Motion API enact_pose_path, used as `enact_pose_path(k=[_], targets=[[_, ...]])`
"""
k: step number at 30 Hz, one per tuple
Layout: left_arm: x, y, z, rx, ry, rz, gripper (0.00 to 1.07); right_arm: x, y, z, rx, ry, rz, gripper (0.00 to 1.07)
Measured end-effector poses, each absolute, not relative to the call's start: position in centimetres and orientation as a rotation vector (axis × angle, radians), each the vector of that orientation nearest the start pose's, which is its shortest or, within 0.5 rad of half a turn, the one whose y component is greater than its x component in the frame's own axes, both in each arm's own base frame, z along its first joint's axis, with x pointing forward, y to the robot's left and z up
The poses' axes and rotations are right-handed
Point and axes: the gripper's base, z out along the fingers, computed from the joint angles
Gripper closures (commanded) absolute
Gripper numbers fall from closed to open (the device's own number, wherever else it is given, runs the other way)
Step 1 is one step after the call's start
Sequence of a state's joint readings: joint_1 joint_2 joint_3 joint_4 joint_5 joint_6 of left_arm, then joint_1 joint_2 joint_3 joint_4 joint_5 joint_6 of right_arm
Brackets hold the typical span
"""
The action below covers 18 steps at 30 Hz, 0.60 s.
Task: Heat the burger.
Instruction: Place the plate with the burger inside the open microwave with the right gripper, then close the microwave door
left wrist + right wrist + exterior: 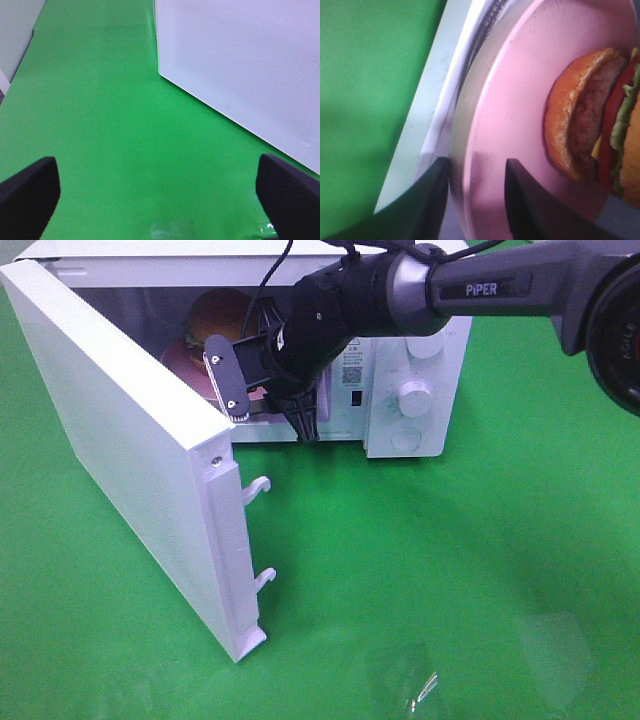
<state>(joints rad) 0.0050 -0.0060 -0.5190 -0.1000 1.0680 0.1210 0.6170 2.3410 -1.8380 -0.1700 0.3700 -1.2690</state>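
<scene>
My right claw (pixel 476 164) stands apart, straddling the rim of the pink plate (pixel 515 100). The burger (pixel 590 115) sits upright in the microwave (pixel 420 430) — bun uppermost, stack axis vertical, round all about.

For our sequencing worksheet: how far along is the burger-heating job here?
Done: the microwave door is open and the burger sits on its pink plate inside. In hand: the right claw straddles the plate's rim, jaws apart. Still to do: withdraw the claw, shut the door, turn the knobs.

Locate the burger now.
The burger is inside the open microwave, upper left in the high view, on the pink plate the right gripper straddles.
</scene>
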Motion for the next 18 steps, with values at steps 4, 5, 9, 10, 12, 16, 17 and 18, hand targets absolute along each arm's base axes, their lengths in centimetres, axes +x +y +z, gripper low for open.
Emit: enact_pose_path(k=[4,5,9,10,12,16,17,18], targets=[[-0.86,-0.8,28.22,0.124,2.019,-0.039,0.07,43.34,30.06,15.4,-2.008,1.296,-0.453,0.68],[-0.86,-0.8,28.22,0.124,2.019,-0.039,0.07,43.35,30.08,15.42,-1.994,1.31,-0.446,0.68],[-0.86,-0.8,28.22,0.124,2.019,-0.039,0.07,43.41,30.13,15.5,-1.978,1.31,-0.444,0.67],[-0.86,-0.8,28.22,0.124,2.019,-0.039,0.07,43.41,30.13,15.5,-1.978,1.31,-0.444,0.67],[-0.86,-0.8,28.22,0.124,2.019,-0.039,0.07,43.43,30.15,15.53,-1.971,1.312,-0.442,0.67],[-0.86,-0.8,28.22,0.124,2.019,-0.039,0.07,43.46,30.18,15.57,-1.958,1.318,-0.44,0.62],[-0.86,-0.8,28.22,0.124,2.019,-0.039,0.07,43.48,30.18,15.59,-1.952,1.321,-0.44,0.6],[-0.86,-0.8,28.22,0.124,2.019,-0.039,0.07,43.48,30.18,15.59,-1.952,1.321,-0.44,0.6]])
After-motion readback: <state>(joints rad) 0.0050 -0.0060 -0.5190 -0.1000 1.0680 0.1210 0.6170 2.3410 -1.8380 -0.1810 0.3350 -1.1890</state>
